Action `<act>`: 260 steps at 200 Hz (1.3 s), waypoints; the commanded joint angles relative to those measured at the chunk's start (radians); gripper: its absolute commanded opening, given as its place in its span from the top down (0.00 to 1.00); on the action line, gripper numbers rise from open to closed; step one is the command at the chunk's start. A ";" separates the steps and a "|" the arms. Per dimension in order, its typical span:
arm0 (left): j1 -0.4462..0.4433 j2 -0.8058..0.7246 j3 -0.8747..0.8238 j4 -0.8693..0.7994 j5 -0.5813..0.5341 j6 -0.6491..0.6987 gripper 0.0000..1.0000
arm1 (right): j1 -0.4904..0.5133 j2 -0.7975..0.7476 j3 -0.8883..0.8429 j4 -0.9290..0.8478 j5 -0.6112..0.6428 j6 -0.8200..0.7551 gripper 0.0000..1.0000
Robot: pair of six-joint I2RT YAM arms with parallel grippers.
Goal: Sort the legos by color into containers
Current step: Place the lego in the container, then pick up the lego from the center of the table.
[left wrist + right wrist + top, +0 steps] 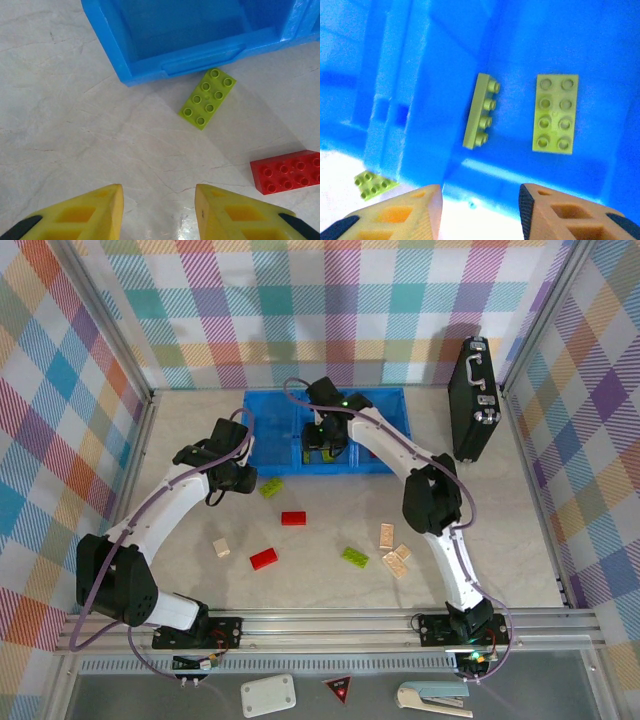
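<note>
The left claw (159,212) is hovering apart near a lime lego (207,98). The right claw (480,210) is gaping above the bin (605,75).

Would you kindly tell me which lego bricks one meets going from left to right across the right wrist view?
The lime green plastic brick on the table outside the bright-blue plastic bin → lime green brick on its side inside it → flat lime green brick, studs up.

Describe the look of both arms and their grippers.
Both the left arm and right arm have white links, bulky black joints and a thin purple-grey cable running alongside. The left gripper has yellow wedge-shaped fingers with hollow cut-outs and black outer edges; the right gripper matches, looking more orange.
</note>
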 commanded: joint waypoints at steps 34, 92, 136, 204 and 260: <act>0.005 0.035 0.011 -0.012 0.052 -0.004 0.58 | 0.028 -0.195 -0.213 0.027 0.008 0.005 0.54; -0.057 0.058 0.064 -0.090 0.034 -0.049 0.55 | 0.032 -0.414 -0.495 0.094 0.028 0.038 0.54; -0.113 0.084 0.079 -0.130 0.038 -0.163 0.52 | 0.032 -0.561 -0.661 0.114 0.068 0.045 0.54; -0.196 0.165 0.063 -0.052 0.094 -0.351 0.40 | 0.032 -0.751 -0.907 0.116 0.123 0.078 0.54; -0.276 0.246 0.066 -0.029 0.088 -0.443 0.26 | 0.032 -0.857 -1.045 0.115 0.140 0.116 0.54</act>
